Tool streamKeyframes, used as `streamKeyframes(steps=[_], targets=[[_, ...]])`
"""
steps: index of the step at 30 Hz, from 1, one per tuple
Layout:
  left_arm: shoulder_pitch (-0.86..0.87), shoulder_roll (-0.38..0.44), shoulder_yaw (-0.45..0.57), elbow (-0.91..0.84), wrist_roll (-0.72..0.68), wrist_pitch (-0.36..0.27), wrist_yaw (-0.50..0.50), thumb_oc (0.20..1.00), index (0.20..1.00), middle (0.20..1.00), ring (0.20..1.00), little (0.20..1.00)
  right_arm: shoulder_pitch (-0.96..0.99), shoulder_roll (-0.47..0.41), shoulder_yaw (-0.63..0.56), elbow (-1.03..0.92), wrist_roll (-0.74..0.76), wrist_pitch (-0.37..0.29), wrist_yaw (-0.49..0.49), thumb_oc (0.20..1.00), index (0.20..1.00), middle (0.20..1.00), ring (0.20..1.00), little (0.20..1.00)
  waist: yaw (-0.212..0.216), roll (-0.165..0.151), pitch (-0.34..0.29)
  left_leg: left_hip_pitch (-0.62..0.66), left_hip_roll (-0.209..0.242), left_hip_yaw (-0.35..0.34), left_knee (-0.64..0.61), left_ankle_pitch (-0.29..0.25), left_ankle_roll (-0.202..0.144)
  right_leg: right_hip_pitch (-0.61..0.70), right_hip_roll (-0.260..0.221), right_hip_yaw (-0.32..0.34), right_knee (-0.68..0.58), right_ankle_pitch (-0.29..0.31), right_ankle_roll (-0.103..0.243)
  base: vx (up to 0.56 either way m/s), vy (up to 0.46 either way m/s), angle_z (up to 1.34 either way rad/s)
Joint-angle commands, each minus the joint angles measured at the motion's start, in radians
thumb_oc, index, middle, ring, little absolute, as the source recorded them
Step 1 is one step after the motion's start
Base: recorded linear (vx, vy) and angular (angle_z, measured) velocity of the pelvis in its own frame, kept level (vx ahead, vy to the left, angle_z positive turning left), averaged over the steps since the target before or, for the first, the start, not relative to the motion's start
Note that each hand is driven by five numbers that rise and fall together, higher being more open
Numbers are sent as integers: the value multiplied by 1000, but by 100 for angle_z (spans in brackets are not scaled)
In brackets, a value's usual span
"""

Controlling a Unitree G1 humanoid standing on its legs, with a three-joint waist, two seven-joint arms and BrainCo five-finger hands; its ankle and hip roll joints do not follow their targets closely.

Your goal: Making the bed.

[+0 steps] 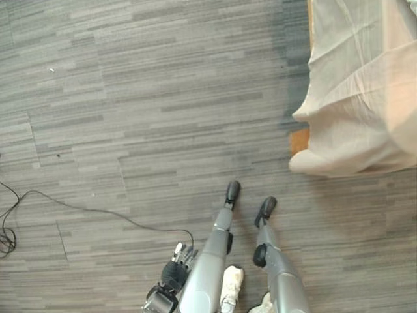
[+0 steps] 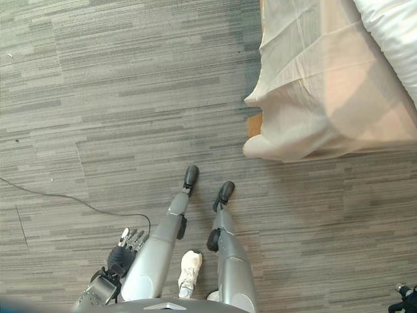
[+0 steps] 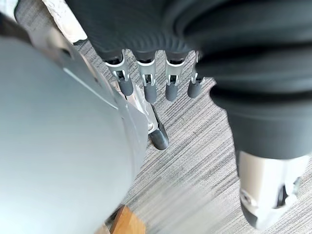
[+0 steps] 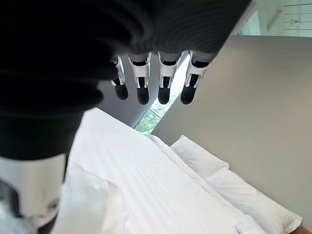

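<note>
Hanging relaxed and empty, left hand [image 2: 128,246] well apart from bed [image 2: 326,85], right hand [image 4: 146,83] held out level.

Bed with draped cream sheet [image 2: 326,91]: cut off by the frame's top and right edges (only its corner shows).
White quilt: cropped at the upper right corner.

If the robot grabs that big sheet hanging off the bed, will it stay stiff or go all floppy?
Probably floppy: the sheet drapes over the bed corner in soft folds. It looks thin, so likely light. A loose bunch could slip out of the left hand.
</note>
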Motion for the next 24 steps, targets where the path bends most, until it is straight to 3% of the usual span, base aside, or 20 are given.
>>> streamKeyframes(steps=[1,6,7,9,24], targets=[[49,-4,-45,44,-31,-18,30,1000,1000,1000,1000,1000,-111,2,137,53,228,13,-8,1000,1000,1000,1000,1000,43,15,-35,16,26,-38,-62,83,-130,29,-59,-9,2,78,139,-6,2,-7],[28,-8,-53,63,-35,-25,42,1000,1000,1000,1000,1000,-83,21,77,32,336,-10,-22,1000,1000,1000,1000,1000,49,22,-15,4,29,-35,-62,87,-131,13,-60,-6,2,81,140,-6,3,-7],[13,-9,-61,72,-36,-36,45,1000,1000,1000,1000,1000,-37,22,0,8,451,-35,-30,1000,1000,1000,1000,1000,53,29,0,-2,31,-32,-62,88,-130,-2,-58,3,2,86,140,0,0,0],[6,-10,-61,76,-35,-41,47,1000,1000,1000,1000,1000,-15,27,-27,4,487,-45,-23,1000,1000,1000,1000,1000,54,32,6,-5,32,-29,-62,88,-129,-9,-57,6,2,86,139,1,2,-3],[-34,-28,-70,133,-20,-51,46,1000,1000,1000,1000,1000,72,45,-115,41,584,-68,29,1000,1000,1000,1000,1000,58,67,71,-62,35,-8,-62,84,-124,-83,-57,28,2,93,139,2,0,-3]])
